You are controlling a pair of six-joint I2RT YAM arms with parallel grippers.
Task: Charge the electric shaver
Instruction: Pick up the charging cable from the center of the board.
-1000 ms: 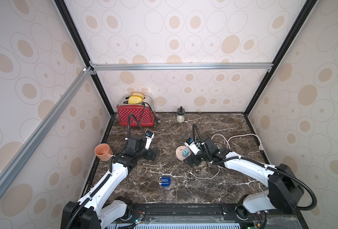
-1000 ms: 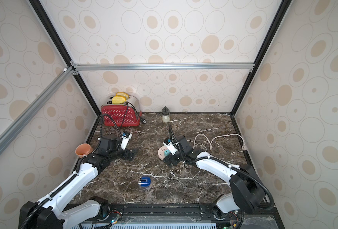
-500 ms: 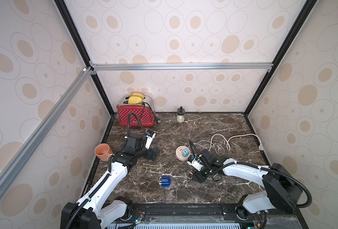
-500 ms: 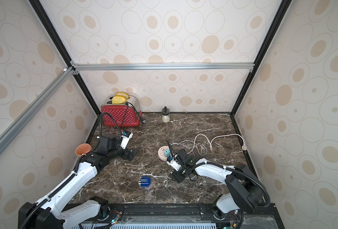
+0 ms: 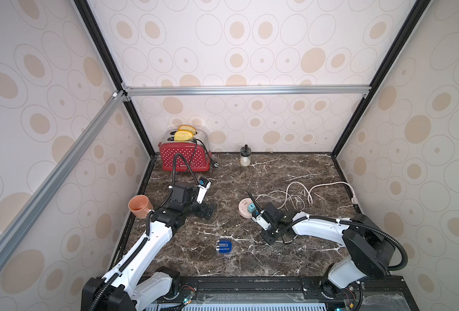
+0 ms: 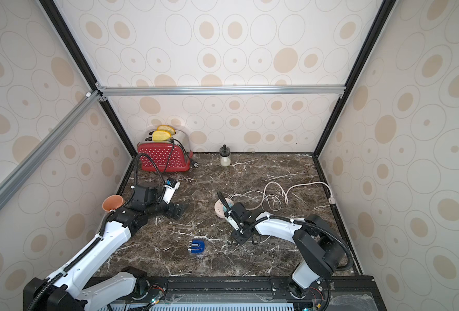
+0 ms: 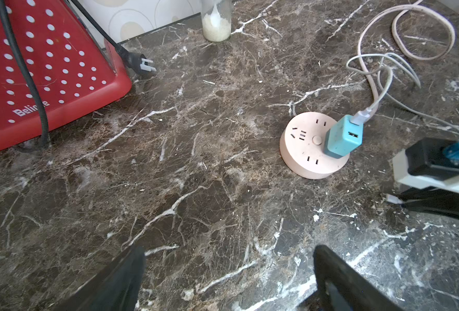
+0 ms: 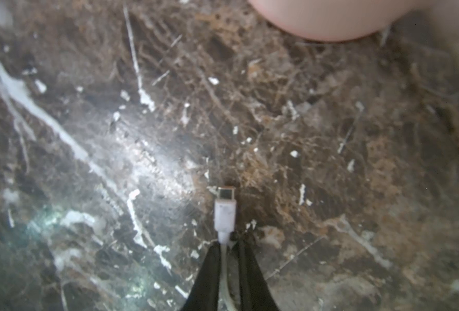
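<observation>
White charging cable (image 8: 223, 258) pinched in right gripper (image 8: 227, 242), plug (image 8: 225, 210) free ahead of the tips.
Grip sits just behind the plug, likely so it can be steered; arm stretched low over bench (image 5: 277, 172). Electric shaver (image 5: 223, 246) lies near, unplugged; left gripper (image 7: 229, 253) spread, empty, farther off.

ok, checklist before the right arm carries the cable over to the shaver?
1. Right hand shut on cable just behind its plug: ok.
2. Plug tip sticks out, unobstructed: ok.
3. Cable's far end in teal adapter, adapter in pink power strip: ok.
4. Shaver lying free on the table: ok.
5. Where the shaver's charging port faces: cannot tell.
6. Left hand open and empty: ok.
</observation>
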